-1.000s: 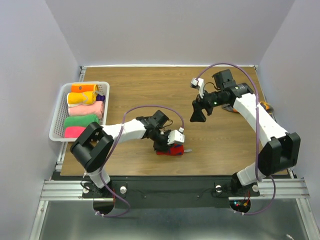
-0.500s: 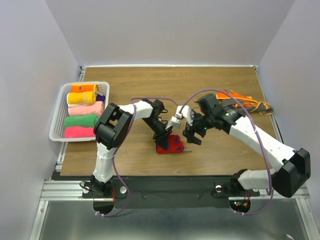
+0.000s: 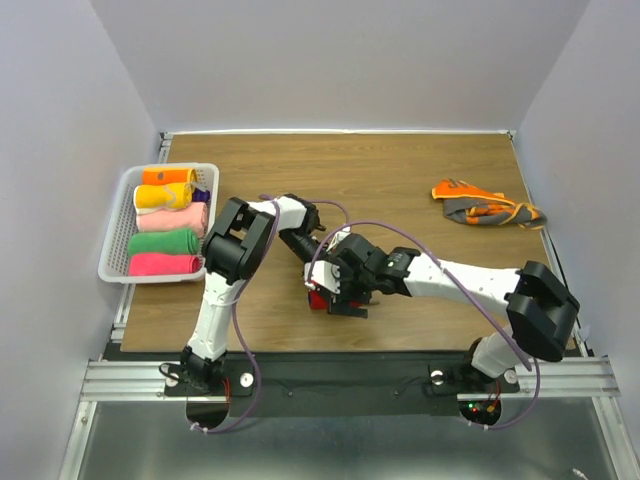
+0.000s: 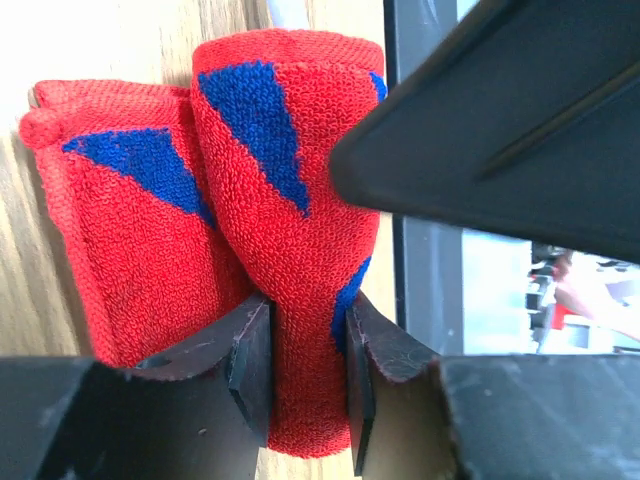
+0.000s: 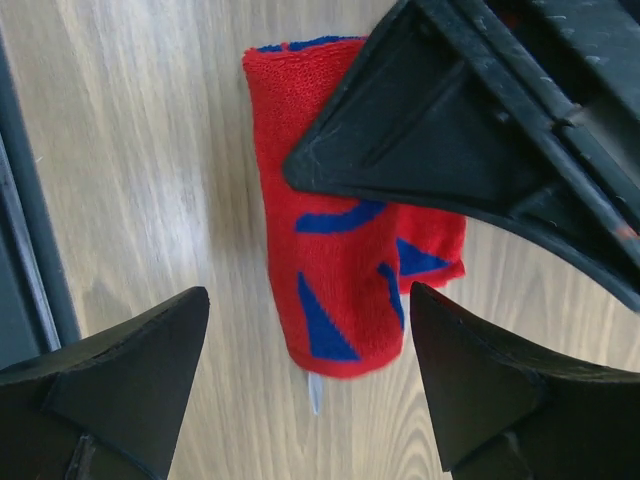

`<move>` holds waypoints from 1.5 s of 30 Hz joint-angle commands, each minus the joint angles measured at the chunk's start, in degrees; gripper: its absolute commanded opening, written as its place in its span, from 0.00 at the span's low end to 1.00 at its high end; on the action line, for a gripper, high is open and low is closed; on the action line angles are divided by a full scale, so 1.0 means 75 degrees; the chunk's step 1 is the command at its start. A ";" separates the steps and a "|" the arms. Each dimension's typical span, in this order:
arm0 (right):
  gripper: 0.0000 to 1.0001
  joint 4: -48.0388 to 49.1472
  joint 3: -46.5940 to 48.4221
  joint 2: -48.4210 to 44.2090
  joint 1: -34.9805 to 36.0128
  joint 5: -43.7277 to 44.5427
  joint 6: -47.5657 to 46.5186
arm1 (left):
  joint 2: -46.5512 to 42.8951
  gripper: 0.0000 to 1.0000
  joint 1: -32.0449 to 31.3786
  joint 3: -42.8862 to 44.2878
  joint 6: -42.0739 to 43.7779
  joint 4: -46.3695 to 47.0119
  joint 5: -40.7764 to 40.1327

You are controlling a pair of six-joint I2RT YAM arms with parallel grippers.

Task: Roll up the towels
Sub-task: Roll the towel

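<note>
Status of towel rolling, read left to right.

Far left: white slatted basket (image 3: 112, 236) on the table (image 3: 400, 170), near its left edge. It holds six finished rolls lying side by side: orange roll (image 3: 160, 176), yellow roll (image 3: 165, 194), purple roll (image 3: 201, 196) (mostly hidden behind the yellow one), pink roll (image 3: 170, 219), green roll (image 3: 160, 241) and magenta roll (image 3: 158, 264). These count as done.

Centre, near front edge: red towel with blue patterns (image 5: 325, 270) lies on the bare wood, rolled into a short cylinder. The left wrist view shows a second thickness of the same cloth lying against the roll, so the roll may not be fully tucked; I cannot tell whether it is loose. The left gripper (image 4: 305, 345) pinches one end of the roll, a pad pressed into the cloth on each side. The right gripper (image 5: 305, 300) hangs over the same roll with its fingers spread wide, one on either side, touching nothing.

Far right, toward the back: orange-and-grey towel (image 3: 485, 203) lies crumpled and unrolled, well apart from both arms.

Judgement: six towels are rolled and binned, and the seventh is rolled or nearly so but not yet in the basket. The eighth is untouched. Most of the task is complete; what remains is stowing the red roll, then flattening, rolling and stowing the last towel.
</note>
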 commanded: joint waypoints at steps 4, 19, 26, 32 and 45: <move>0.86 0.1647 -0.0371 0.0603 0.0032 0.0465 -0.0090 | 0.0845 0.42 0.0005 0.0055 0.0717 0.0236 -0.2398; 0.01 0.1848 -0.0922 0.0839 0.0020 -0.0412 0.0051 | -0.0311 0.68 0.0625 0.0289 0.0355 0.0470 -0.2058; 0.00 0.0607 -0.0513 0.1283 -0.0178 -0.1431 0.0332 | -0.1753 0.73 0.1937 0.0780 -0.0173 0.0974 -0.1976; 0.01 -0.0179 0.0213 0.1916 -0.0940 -0.3116 0.0800 | -0.3567 0.73 0.2980 -0.0245 -0.0993 0.2504 -0.2220; 0.01 -0.1983 0.2159 0.4130 -0.2218 -0.5592 0.0801 | -0.8738 0.85 0.1333 -0.5036 0.0083 0.5180 -0.4997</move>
